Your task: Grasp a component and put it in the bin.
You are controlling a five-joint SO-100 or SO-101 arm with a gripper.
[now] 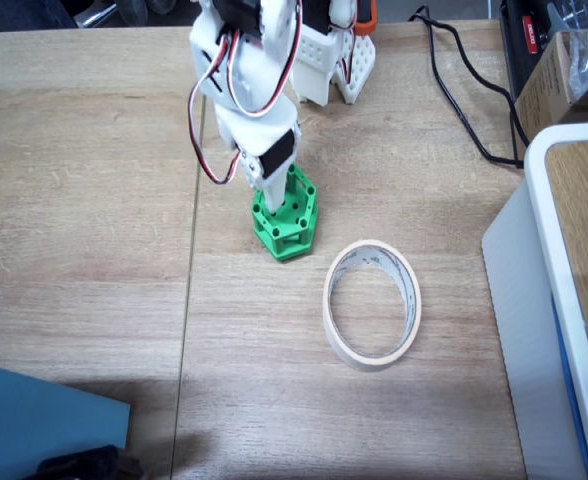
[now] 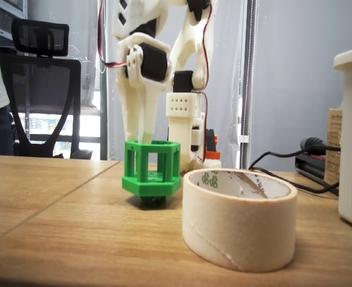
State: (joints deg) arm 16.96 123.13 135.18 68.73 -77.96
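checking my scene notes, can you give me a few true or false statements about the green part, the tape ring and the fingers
1. The green component stands on the table outside the tape ring. True.
2. The tape ring holds the component. False: its centre is hollow and bare.
3. The gripper reaches down into the component's top. True.
4. The component lies on top of the tape ring. False: in both fixed views they stand apart.
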